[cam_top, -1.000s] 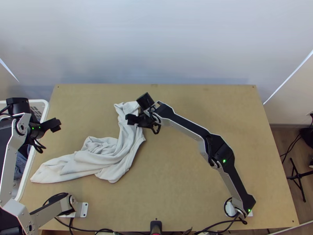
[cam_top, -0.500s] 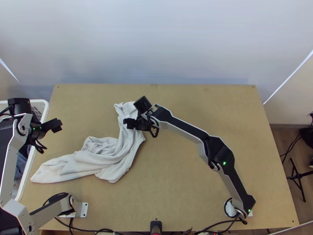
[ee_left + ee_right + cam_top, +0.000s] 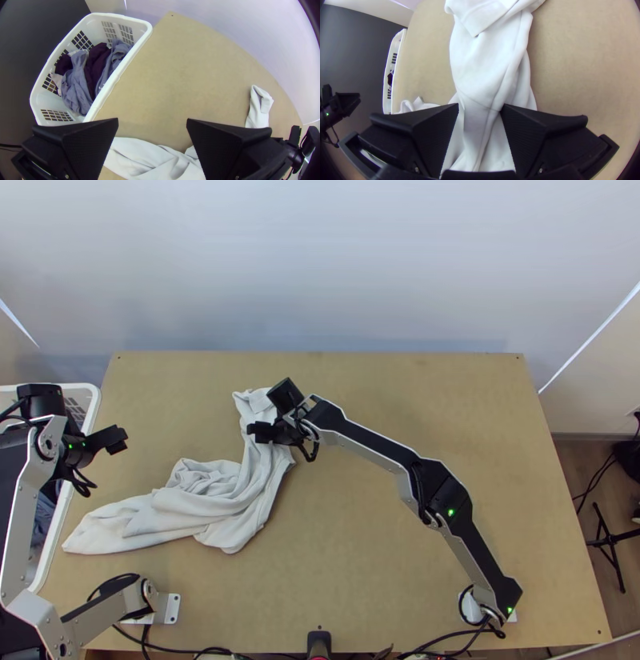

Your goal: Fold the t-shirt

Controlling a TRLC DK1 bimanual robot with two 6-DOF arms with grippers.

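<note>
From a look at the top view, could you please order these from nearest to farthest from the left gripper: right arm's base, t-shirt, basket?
From the left gripper:
1. Basket, beside it, at the table's left edge
2. T-shirt, to its right
3. Right arm's base, lower right

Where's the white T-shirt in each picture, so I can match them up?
Top view: the T-shirt lies bunched on the left half of the table, its far part under the right gripper.
Left wrist view: partly between the left gripper's fingers, partly farther off by the right gripper.
Right wrist view: running between the right gripper's fingers and beyond.
Shared landmark: the white basket.
</note>
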